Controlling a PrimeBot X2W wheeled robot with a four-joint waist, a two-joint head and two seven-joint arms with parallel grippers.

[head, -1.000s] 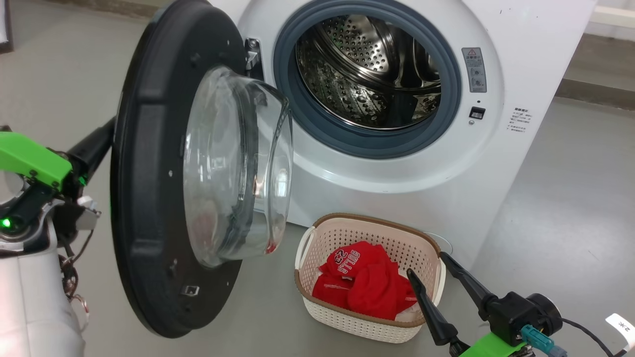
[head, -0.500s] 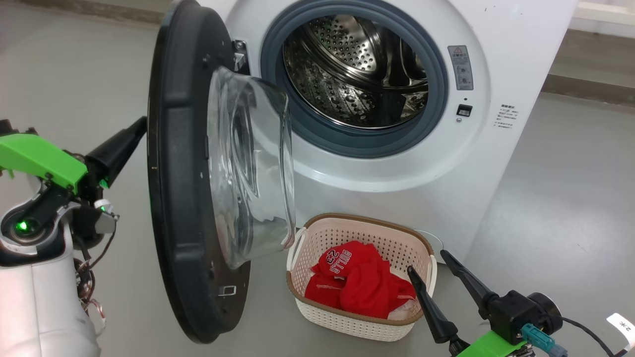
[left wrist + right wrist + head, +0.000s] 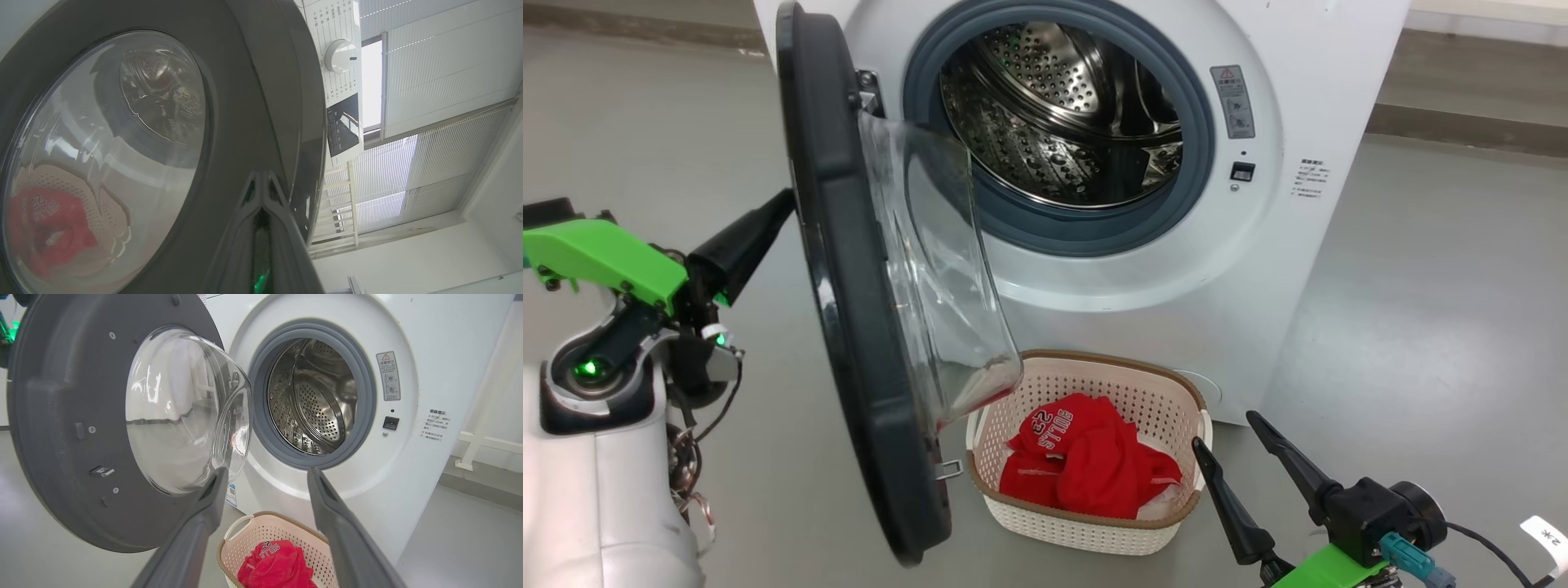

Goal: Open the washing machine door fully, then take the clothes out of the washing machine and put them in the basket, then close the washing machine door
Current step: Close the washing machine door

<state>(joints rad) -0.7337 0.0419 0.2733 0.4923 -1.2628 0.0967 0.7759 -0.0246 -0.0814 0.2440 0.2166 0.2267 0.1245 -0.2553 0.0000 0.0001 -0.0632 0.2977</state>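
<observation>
Since the earlier frame, the washing machine door (image 3: 849, 310) has swung further toward the washing machine (image 3: 1258, 269). I now see its black rim almost edge-on in the head view, with the glass bowl facing the drum (image 3: 1054, 114). The head camera has also shifted, so the whole picture sits further left.

1. Left pincer (image 3: 776, 214): clenched, fingers pressed together, grasping nothing. I read its tips as resting against the outer face of the door rim, on the left side.
2. Right pincer (image 3: 1223, 428): released, fingers spread wide, holding nothing. It hovers at the near right of the basket (image 3: 1152, 400).
3. Clothes (image 3: 1086, 469): the red garments lie bunched inside the basket, with the white "BULLS 23" lettering facing up.
4. Basket: it stands on the floor (image 3: 1421, 327), just in front of the machine, below and to the right of the door's lower edge.
</observation>
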